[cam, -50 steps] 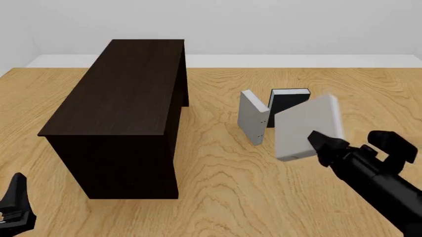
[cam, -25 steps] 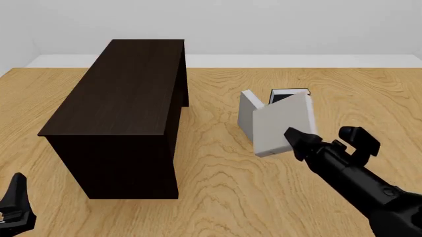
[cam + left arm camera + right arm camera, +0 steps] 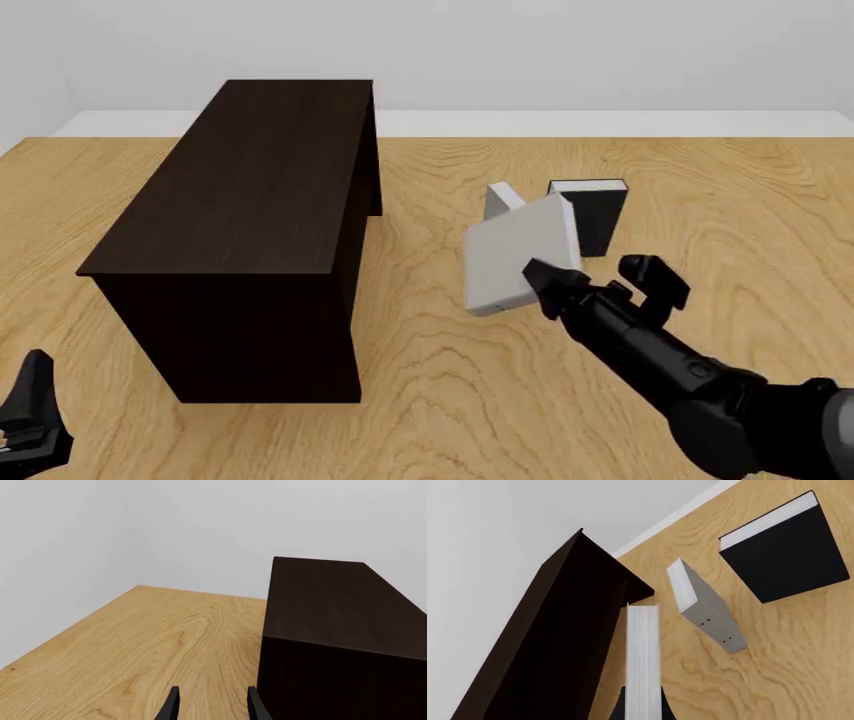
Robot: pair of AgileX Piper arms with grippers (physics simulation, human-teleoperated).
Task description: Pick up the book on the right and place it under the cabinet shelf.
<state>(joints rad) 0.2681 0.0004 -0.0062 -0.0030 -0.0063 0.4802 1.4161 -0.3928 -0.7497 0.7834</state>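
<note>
Books point(image 3: 518, 250) right of cabinet point(image 3: 254, 190).

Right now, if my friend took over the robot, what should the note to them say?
Right gripper: fingers shut on the book, holding it off the table, between the cabinet shelf and the other two books.
Left gripper: open, holding nothing, low by the cabinet's near corner.
On the table: the second grey book and the black book, past the held one.
Done: the book is picked up.
Left: carry it to the cabinet shelf, slide it into the low recess, and let go. The recess hardly shows in these views, so go slowly.
</note>
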